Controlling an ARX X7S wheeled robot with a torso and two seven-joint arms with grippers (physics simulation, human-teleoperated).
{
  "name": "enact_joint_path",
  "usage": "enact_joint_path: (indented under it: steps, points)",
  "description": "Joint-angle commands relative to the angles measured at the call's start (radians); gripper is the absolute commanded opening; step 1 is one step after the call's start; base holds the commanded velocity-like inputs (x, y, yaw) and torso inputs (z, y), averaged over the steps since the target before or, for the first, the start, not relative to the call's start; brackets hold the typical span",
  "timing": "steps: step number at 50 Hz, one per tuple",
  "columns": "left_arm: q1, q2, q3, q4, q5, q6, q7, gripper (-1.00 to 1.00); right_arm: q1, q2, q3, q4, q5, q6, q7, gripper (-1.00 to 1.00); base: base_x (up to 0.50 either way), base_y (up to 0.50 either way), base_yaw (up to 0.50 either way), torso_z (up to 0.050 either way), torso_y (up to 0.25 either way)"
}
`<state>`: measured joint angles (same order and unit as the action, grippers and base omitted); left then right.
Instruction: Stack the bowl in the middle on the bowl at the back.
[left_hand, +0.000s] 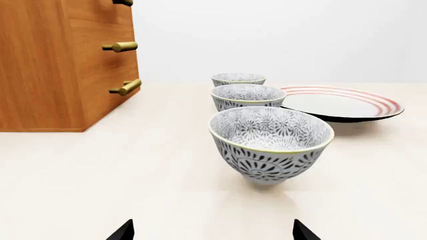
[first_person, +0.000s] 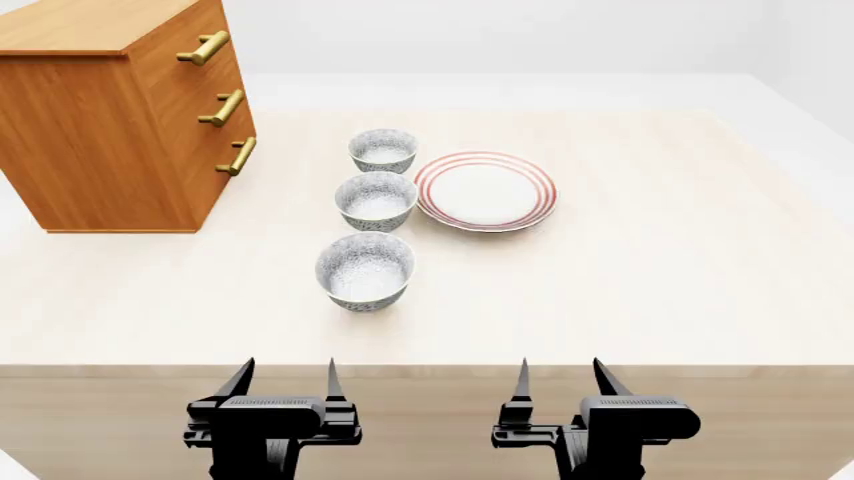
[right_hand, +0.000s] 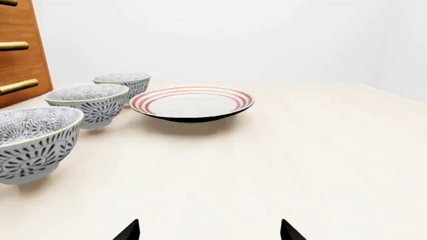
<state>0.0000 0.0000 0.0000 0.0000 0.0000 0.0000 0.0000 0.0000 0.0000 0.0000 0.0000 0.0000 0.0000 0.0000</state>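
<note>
Both tools, left tool (first_person: 283, 372) and right tool (first_person: 558, 372), are hanging released; we are risking knocking the front bowl (first_person: 364, 270), at six o'clock of the middle bowl (first_person: 376, 200).

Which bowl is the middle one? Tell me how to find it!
Find the wooden drawer chest on the table. Beside it, three matching speckled bowls stand in a row. The middle bowl has a bowl on each side and sits right next to the red-ringed plate.
</note>
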Motion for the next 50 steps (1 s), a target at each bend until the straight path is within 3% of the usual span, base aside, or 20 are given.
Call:
enact_joint_path:
  steps: [1, 10, 23, 31, 36, 50]
  points:
    - [0.004, -0.016, 0.018, 0.012, -0.020, -0.014, -0.014, 1.00, -0.003, 0.014, -0.017, -0.009, 0.016, 0.016, 0.026, 1.00, 0.00, 0.00, 0.00, 0.000, 0.000]
    - [0.003, -0.051, 0.048, 0.034, -0.056, -0.077, -0.034, 1.00, -0.017, 0.049, -0.058, -0.038, 0.042, 0.037, 0.044, 1.00, 0.00, 0.00, 0.00, 0.000, 0.000]
    - [-0.020, -0.073, 0.080, 0.004, -0.042, -0.085, -0.071, 1.00, -0.010, 0.074, -0.094, -0.036, 0.025, 0.034, 0.075, 1.00, 0.00, 0.45, 0.00, 0.000, 0.000]
    - [-0.033, -0.089, 0.079, 0.035, -0.124, -0.092, -0.024, 1.00, 0.001, 0.079, -0.101, -0.033, 0.030, 0.063, 0.099, 1.00, 0.00, 0.00, 0.00, 0.032, 0.000]
    - [-0.087, -0.098, 0.095, 0.031, -0.169, -0.205, -0.001, 1.00, 0.025, 0.094, -0.098, -0.081, 0.036, 0.156, 0.108, 1.00, 0.00, 0.00, 0.00, 0.050, 0.000]
    - [-0.311, -0.094, 0.118, 0.066, -0.135, -0.283, -0.078, 1.00, 0.206, 0.179, -0.122, -0.305, 0.003, 0.515, 0.098, 1.00, 0.00, 0.00, 0.00, 0.050, 0.000]
